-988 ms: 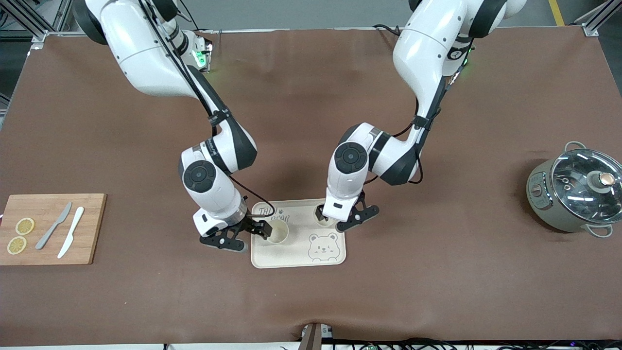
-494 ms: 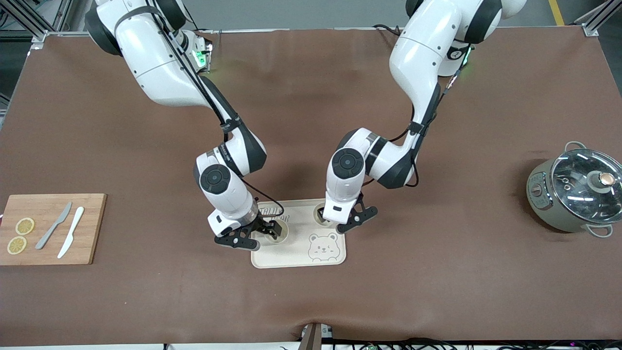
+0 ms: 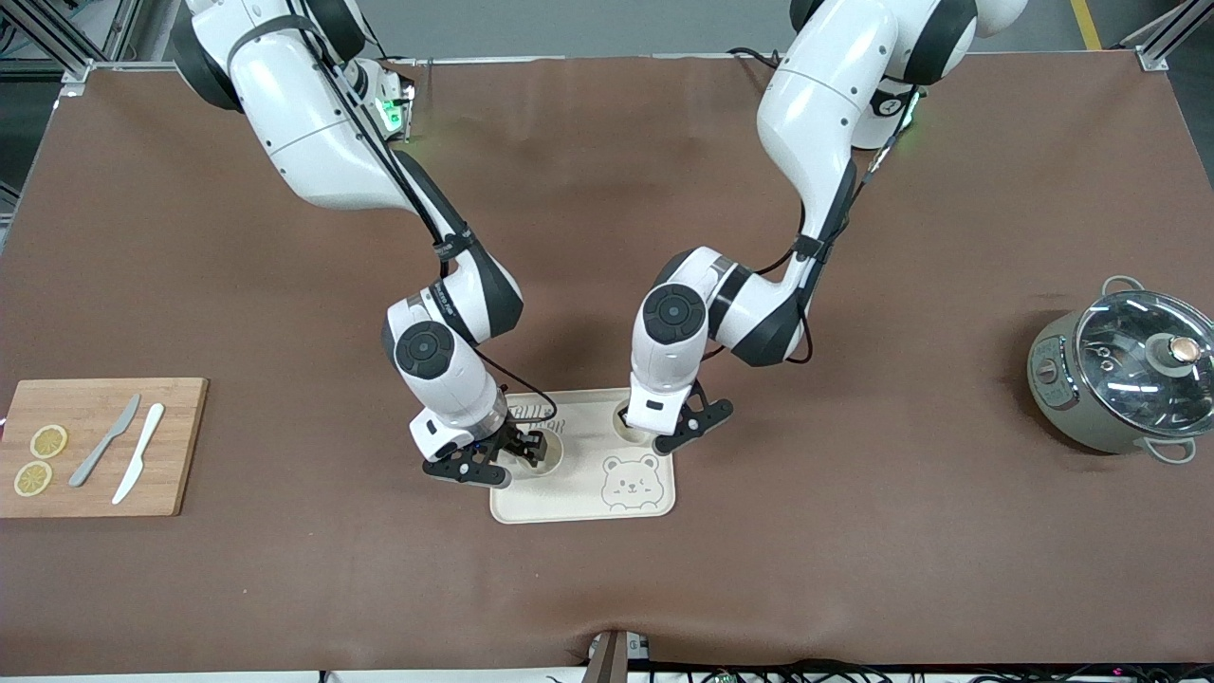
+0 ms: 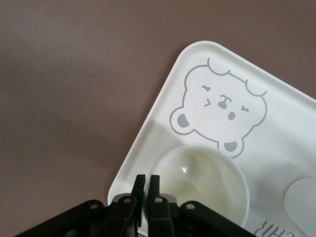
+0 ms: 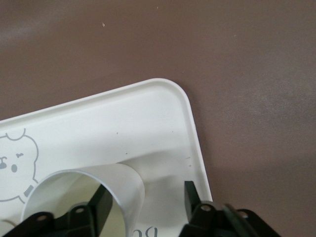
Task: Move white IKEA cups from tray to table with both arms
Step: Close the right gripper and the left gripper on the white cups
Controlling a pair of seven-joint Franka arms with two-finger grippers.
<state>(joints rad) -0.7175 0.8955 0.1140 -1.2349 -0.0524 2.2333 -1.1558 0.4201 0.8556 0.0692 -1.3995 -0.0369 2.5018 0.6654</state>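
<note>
Front view: high camera across the brown-covered worktop (image 3: 854,569), facing both arm bases and taking in its whole width.

Left wrist view: close, looking steeply down past the black fingers (image 4: 154,185) onto the cream rectangular tray with a grey bear drawing (image 4: 197,64).

Right wrist view: close, looking down past its black fingers (image 5: 189,193) onto a rounded corner of that tray (image 5: 168,103).

Shared by all three: the tray (image 3: 569,503) and the worktop around it.
</note>
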